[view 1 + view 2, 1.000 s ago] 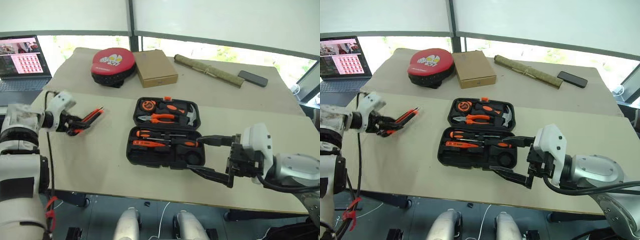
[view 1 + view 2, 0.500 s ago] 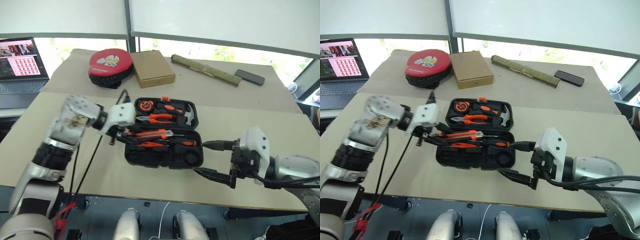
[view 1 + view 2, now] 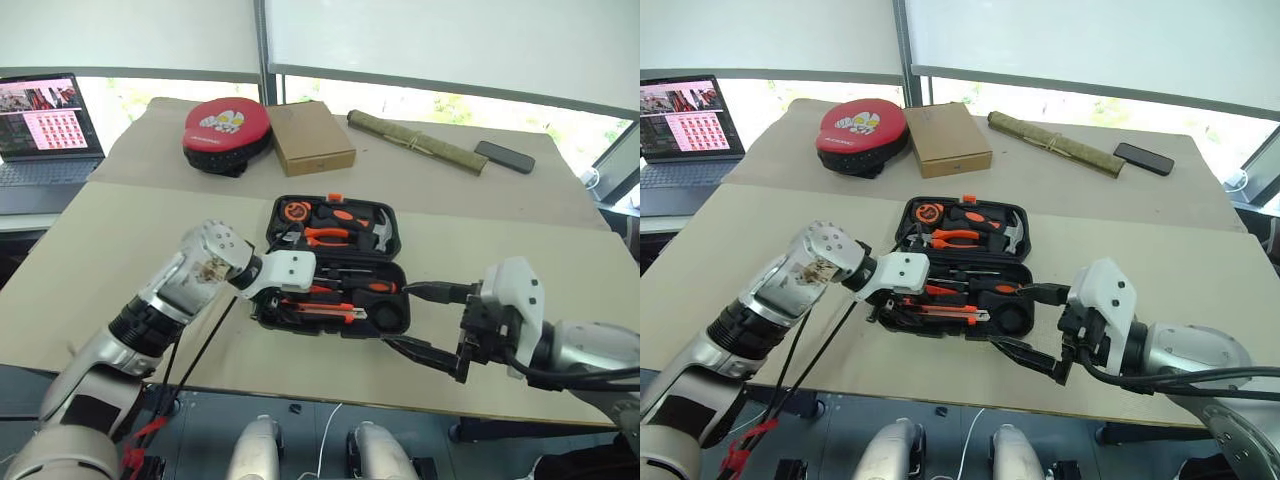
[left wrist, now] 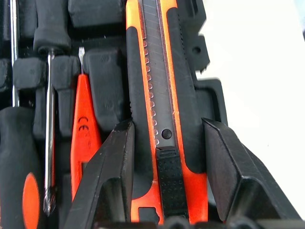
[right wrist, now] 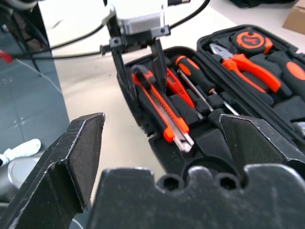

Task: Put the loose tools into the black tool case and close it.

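Note:
The black tool case (image 3: pixel 271 228) lies open in the middle of the table, with pliers, a tape measure and a hammer in its far half. My left gripper (image 3: pixel 290 298) reaches over the near half and is shut on the orange-and-black utility knife (image 4: pixel 164 95), which lies lengthwise along the case's front slot. Beside the knife sit the slim orange tester screwdriver (image 4: pixel 85 138) and a black-and-orange screwdriver (image 5: pixel 190 71). My right gripper (image 3: pixel 400 316) hovers open at the case's near right corner, holding nothing.
At the back of the table are a red-and-black round pad (image 3: pixel 227 128), a brown cardboard box (image 3: pixel 312 135), an olive rolled bundle (image 3: pixel 415 140) and a dark phone (image 3: pixel 505 156). A laptop (image 3: pixel 45 125) stands at the far left. The table's front edge runs just below the case.
My left arm swung from the far left of the table to the case, bringing the utility knife down into the front slot. The right gripper stayed open in the same place.

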